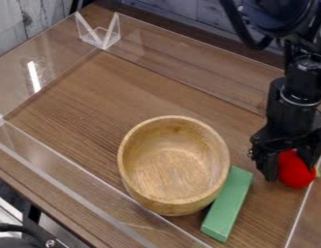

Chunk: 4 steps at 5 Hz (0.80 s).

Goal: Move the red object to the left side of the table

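Fruit is what I am after, and I can see the red object (298, 170) sitting on the table (111, 97) far over at the right edge of my view, close to the clear wall there. My gripper (286, 165) points straight down right over it. Its black fingers (269, 163) are spread wide, one on each side of the little red ball, and they reach down low beside it. I cannot tell if the fingers touch the ball, because the black arm hides part of it. The gripper is not squeezing anything; it is let go and wide. Just to the left of the ball stands the wooden bowl (175, 163), big and round, with nothing inside it. A green block (229, 203) lies flat between the bowl and the ball, long and thin, and it looks to touch the bowl's side. The ball is just beside the top end of that block. Far back at the left I see a small clear stand (98, 31) on the table's wall.
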{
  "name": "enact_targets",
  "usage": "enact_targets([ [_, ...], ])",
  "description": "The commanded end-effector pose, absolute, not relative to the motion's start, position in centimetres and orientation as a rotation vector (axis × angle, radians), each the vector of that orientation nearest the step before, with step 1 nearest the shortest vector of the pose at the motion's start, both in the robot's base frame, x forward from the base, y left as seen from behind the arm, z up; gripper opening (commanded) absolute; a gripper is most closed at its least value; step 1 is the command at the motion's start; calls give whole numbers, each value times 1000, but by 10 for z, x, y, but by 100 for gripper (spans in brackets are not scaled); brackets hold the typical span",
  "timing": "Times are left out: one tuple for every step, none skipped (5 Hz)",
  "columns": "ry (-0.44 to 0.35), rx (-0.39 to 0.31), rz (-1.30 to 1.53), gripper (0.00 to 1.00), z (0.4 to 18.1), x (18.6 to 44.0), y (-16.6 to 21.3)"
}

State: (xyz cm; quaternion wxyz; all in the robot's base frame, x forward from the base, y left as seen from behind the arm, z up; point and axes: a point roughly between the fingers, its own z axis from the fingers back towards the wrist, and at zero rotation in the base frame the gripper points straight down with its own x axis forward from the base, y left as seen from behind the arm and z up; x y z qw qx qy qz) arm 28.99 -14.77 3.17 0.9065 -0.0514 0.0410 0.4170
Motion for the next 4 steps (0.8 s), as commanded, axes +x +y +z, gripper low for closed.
enact_targets([
  [57,-114,845,100,40,293,-142],
  [45,-108,839,100,43,294,-135],
  [48,-109,790,0,53,291,-142],
  [46,-148,830,0,70,294,-137],
])
